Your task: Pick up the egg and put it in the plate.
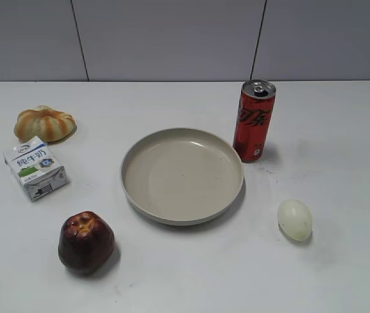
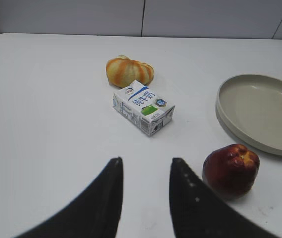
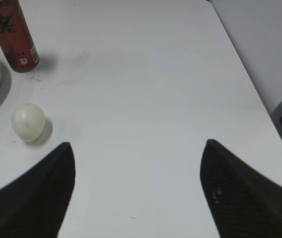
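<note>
The plate sits on the white table with nothing in it; its beige bowl is bare apart from a few faint specks. Taking the plate as the landmark, a red soda can stands upright just beside its far right rim, its top open. The egg lies on the table to the near right of the plate, apart from the rim and not touching it. To the plate's near left is a dark red apple. Well off to its left lies a small milk carton, with a ribbed orange bun beyond that.

The right hand hangs above bare table with its two dark fingers spread wide, holding nothing. The egg lies ahead and just outside its left finger, towards the plate. The left hand is also empty, its fingers parted by a narrower gap, with the apple just beside its right finger.
</note>
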### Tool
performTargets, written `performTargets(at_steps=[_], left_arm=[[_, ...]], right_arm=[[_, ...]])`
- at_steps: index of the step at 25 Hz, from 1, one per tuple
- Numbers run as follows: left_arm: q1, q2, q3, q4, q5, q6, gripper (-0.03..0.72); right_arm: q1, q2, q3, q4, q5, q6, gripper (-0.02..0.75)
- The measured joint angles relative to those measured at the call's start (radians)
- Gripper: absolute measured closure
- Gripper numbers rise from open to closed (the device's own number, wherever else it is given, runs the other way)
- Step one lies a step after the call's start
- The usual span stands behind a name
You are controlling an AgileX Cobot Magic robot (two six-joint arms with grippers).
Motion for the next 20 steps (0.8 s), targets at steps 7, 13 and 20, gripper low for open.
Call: performTargets(at_steps=[7,13,20], left_arm=[[0.000,0.000,0.000,0.000,0.000,-0.001,0.454],[0.000,0.000,0.000,0.000,0.000,-0.001,0.454],[0.000,0.000,0.000,0.000,-0.001,-0.001,0.454]], right_arm=[[0.000,0.000,0.000,0.000,0.000,0.000,0.145],[0.000,0.000,0.000,0.006,-0.002,0.000,0.145],[0.000,0.178,-0.030,0.022,-0.043,0.000,0.145]])
